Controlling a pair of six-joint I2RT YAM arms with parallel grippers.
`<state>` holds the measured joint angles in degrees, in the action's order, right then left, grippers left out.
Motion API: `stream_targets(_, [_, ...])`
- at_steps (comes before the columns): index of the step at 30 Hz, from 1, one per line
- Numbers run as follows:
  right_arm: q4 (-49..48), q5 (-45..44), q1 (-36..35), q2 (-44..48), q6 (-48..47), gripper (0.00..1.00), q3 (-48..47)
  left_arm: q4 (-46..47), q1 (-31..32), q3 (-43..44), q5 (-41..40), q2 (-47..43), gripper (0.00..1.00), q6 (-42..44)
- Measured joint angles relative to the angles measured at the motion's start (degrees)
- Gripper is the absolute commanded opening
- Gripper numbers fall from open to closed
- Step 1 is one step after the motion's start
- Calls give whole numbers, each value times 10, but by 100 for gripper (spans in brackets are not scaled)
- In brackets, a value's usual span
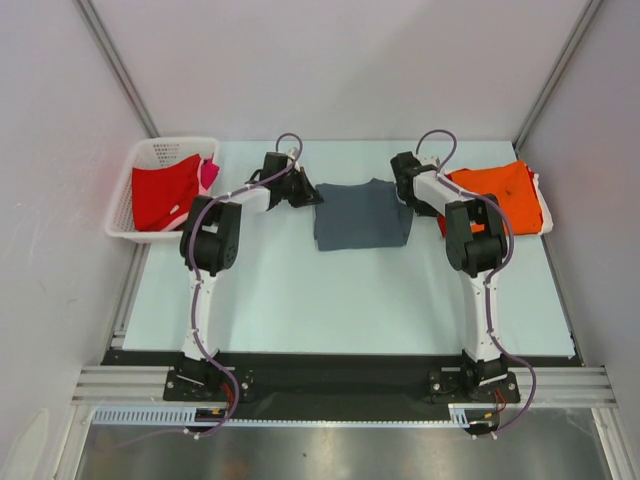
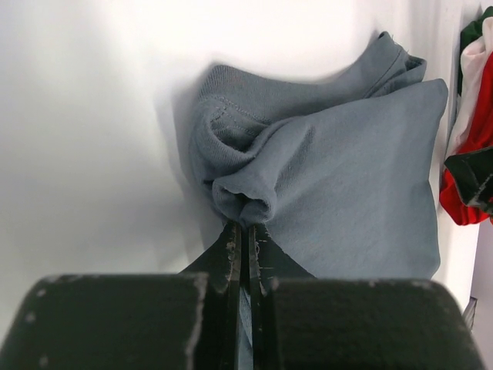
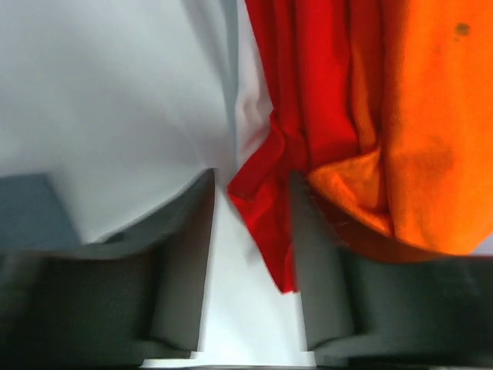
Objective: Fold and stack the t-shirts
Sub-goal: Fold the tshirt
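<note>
Pale mint tabletop point(image 1: 350, 300) boxed in by plain white walls point(image 1: 330, 60), with a white lattice basket point(image 1: 150, 150) at the far left corner holding a red shirt point(image 1: 165, 195) and a pink shirt point(image 1: 209, 173). Mid-table toward the far edge, grey t-shirt point(image 1: 362, 215) folded into a rough rectangle, smooth across its body but bunched and puckered at its left edge, a fold there pinched between the pressed-together fingers of the left gripper point(image 2: 246, 225). Far right, orange t-shirt point(image 1: 505, 195) lying folded over a red cloth point(image 3: 308, 92), right gripper point(image 3: 250, 181) beside it with fingers spread and a loose red fold between them.
</note>
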<state>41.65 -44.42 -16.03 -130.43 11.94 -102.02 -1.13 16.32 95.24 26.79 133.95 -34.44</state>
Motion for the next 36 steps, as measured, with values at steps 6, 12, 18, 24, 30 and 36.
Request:
stream_targets(6, [9, -14, 5, -22, 7, 0, 0, -7, 0, 2, 2, 0, 0, 1])
stream_targets(12, [0, -10, -12, -17, 14, 0, 13, -14, -3, 5, 6, 0, 0, 0])
stream_targets(18, [1, 6, -36, -10, 15, 0, 12, -44, -7, 29, 7, 0, 0, 1])
stream_targets(24, [5, 27, -40, -10, 23, 32, 1, -57, -11, 46, 7, 0, 0, 1])
stream_targets(30, [3, 77, -35, 11, 31, 49, -2, -59, -13, 47, 7, 4, 3, 2])
stream_targets(36, [-65, 215, 8, 89, 44, 64, 50, -62, -14, 52, 9, 12, 24, 0])
